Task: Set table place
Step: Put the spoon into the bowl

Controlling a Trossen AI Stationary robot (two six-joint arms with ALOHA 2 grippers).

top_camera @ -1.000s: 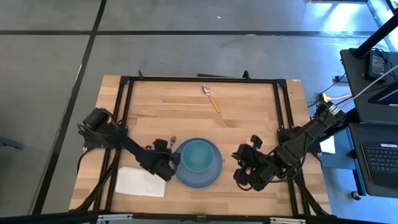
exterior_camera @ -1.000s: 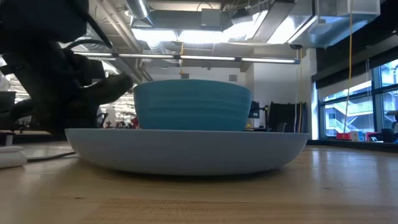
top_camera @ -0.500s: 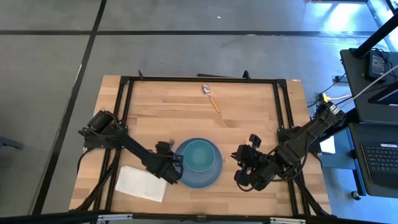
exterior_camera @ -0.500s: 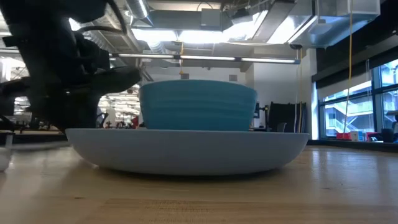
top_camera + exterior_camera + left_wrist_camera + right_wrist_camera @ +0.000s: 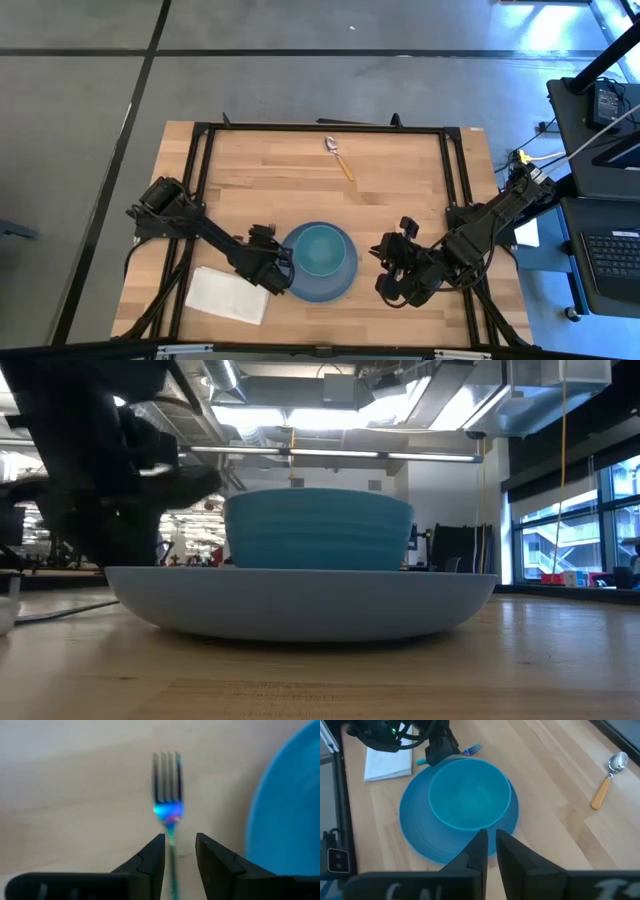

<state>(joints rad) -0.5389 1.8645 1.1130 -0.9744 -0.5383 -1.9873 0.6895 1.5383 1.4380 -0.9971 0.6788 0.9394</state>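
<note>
A teal bowl (image 5: 318, 250) sits in the large blue plate (image 5: 322, 292) near the table's front edge. The teal-handled fork (image 5: 169, 785) lies flat on the wood just left of the plate, tines toward the far edge (image 5: 473, 750). My left gripper (image 5: 180, 840) is open and low over the fork's handle, one finger on each side of it (image 5: 270, 246). The white napkin (image 5: 228, 293) lies left of the fork. The orange-handled spoon (image 5: 340, 158) rests near the far edge. My right gripper (image 5: 491, 845) is shut, right of the plate (image 5: 386, 272).
The black metal frame (image 5: 322, 128) edges the tabletop. Bare wood lies between the plate and the spoon, and right of the plate up to my right arm. In the low view the plate (image 5: 300, 605) and bowl (image 5: 318, 530) fill the middle, with my left arm (image 5: 100, 470) dark at the left.
My left gripper has opened and let go of the fork, which now lies on the table beside the plate. Before that it carried the fork a little toward the near edge.
</note>
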